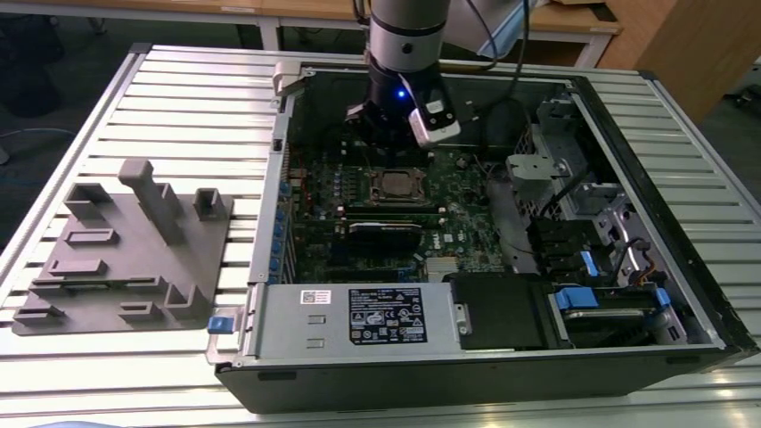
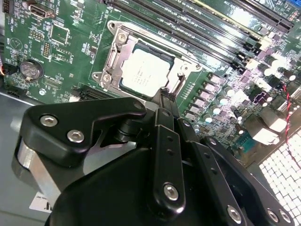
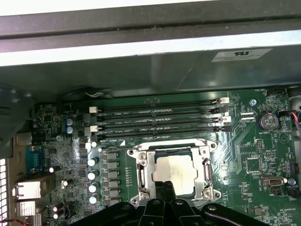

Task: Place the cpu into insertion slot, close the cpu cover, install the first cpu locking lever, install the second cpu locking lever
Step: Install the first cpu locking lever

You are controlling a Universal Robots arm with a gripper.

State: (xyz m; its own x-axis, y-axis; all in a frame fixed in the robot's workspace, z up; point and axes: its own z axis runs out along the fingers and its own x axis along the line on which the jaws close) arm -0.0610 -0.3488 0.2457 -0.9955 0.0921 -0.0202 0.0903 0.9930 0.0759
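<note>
Silvery-tan and square, the cpu (image 3: 175,170) sits flat in the insertion slot (image 3: 207,151) on the green circuit board (image 3: 254,150), pictured in the first wrist view. The cpu cover (image 3: 146,178) lies down around it, so the chip's metal top shows through the frame's window. The arm's black hand (image 3: 164,187) hangs at the slot's edge with its two fingers drawn together and nothing visible between them. Their tips overlap the cover's rim, and whether they touch it cannot be told. Long black memory slots (image 3: 160,117) run side by side just beyond the far side of the slot. A row of silver-topped capacitors (image 3: 93,174) stands near another side. A round coin battery (image 3: 268,121) sits well apart, towards the board's edge. In the exterior view the board lies inside an open computer case (image 1: 476,379) resting on its side on a slatted metal bench (image 1: 178,98). The grey arm (image 1: 408,36) comes down into the case from the far side, a small blue light (image 1: 402,92) glowing on its wrist above the slot. A silver power supply box (image 1: 298,325) with a printed label fills the near end of the case. A grey moulded fixture (image 1: 131,259) lies on the bench at the exterior view's left, apart from the case.
</note>
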